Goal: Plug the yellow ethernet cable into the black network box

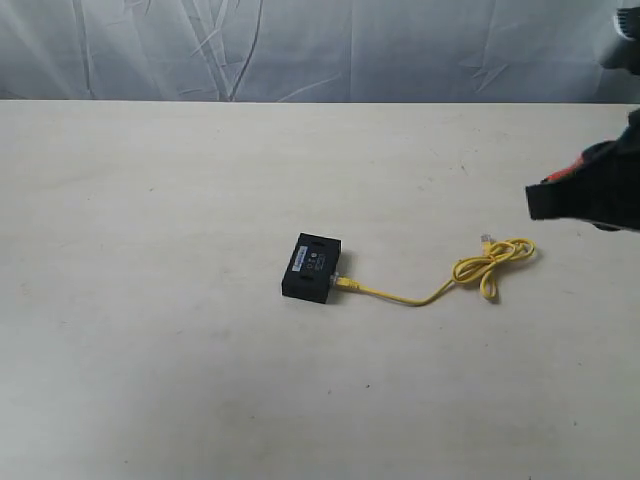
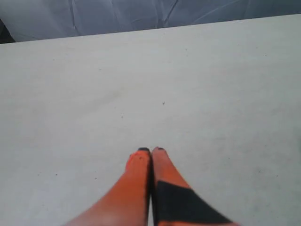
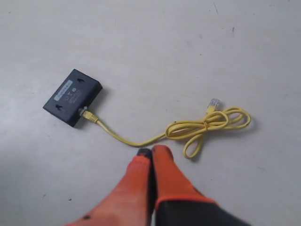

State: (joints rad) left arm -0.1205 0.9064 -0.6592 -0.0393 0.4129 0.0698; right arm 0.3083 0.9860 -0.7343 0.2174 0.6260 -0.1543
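Claws are both showing their orange fingers pressed tip to tip, with nothing between them. The left claw [image 2: 151, 151] is hovering over a pale stretch of the surface [image 1: 150, 350], away from the task's things. The right claw [image 3: 150, 151] is hanging above and to the right of the cord's loops, and in the exterior view it is sitting high at the right edge, well apart from everything below. The black network box [image 1: 313, 266] is lying flat near the middle of the surface, pale label facing up. The yellow ethernet cable [image 1: 400, 299] is running from the box's side out to the right, where it is gathering into a loose looped bundle [image 3: 205, 125]. Its near plug [image 3: 84, 113] is touching the box's side and is probably sitting in a port, though the view is too coarse to be certain. The far plug [image 3: 215, 102] is lying just beside the loops. A crumpled grey sheet [image 1: 300, 50] is hanging behind.
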